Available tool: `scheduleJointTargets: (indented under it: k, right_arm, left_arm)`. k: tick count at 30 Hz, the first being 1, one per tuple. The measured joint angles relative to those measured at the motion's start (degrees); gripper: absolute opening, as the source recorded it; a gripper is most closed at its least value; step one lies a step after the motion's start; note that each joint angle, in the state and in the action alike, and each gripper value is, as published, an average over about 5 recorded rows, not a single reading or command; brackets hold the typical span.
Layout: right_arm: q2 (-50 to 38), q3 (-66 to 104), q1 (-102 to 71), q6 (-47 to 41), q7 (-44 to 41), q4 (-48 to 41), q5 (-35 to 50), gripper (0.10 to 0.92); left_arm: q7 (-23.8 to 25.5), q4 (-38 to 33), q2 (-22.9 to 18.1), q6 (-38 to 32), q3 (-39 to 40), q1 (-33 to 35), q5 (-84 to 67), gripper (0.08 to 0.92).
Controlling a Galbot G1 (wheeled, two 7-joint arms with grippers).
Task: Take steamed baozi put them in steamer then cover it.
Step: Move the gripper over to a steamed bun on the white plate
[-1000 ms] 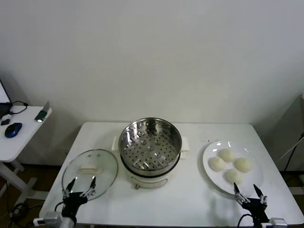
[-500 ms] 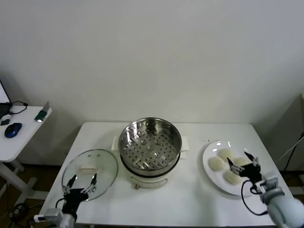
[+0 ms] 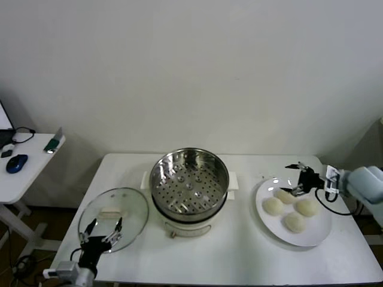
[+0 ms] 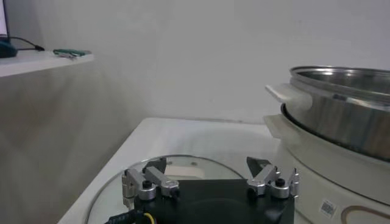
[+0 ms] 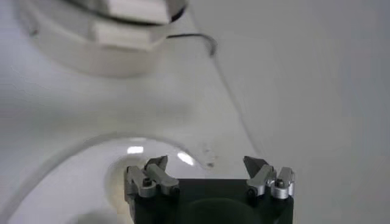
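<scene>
Four cream-white baozi (image 3: 287, 207) lie on a white plate (image 3: 314, 232) at the table's right. The shiny steel steamer (image 3: 189, 179) with its perforated tray stands uncovered at the middle on a cream base. My right gripper (image 3: 295, 179) is open and empty, hovering over the plate's far edge just above the farthest baozi (image 3: 283, 195). In the right wrist view the gripper (image 5: 206, 163) looks over the plate's rim (image 5: 61, 159) towards the steamer's base (image 5: 91, 42). My left gripper (image 3: 102, 230) is open and empty at the front left, by the glass lid (image 3: 114, 210).
The flat glass lid (image 4: 183, 173) lies on the table left of the steamer (image 4: 341, 103). A side desk (image 3: 21, 164) with a blue mouse stands beyond the table's left edge. The white table (image 3: 203, 257) has bare room in front.
My right arm has swung from the table's front right corner up and back over the plate, and now comes in from the right. The left arm has not moved.
</scene>
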Motion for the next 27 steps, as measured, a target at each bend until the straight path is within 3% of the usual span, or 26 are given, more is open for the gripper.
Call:
scheduleJointTargets:
  k: [11, 27]
  right_arm:
    - [6.5, -28.5, 22.9, 2.1, -8.7, -11.8, -1.4, 0.823]
    - [14.7, -36.2, 24.8, 1.4, -8.5, -20.8, -2.8, 0.823]
  left_arm:
    - [0.0, 0.0, -0.4, -0.1, -0.5, -0.3, -0.2, 0.823]
    - [-0.1, 0.5, -0.9, -0.4, -1.0, -0.7, -0.2, 0.823]
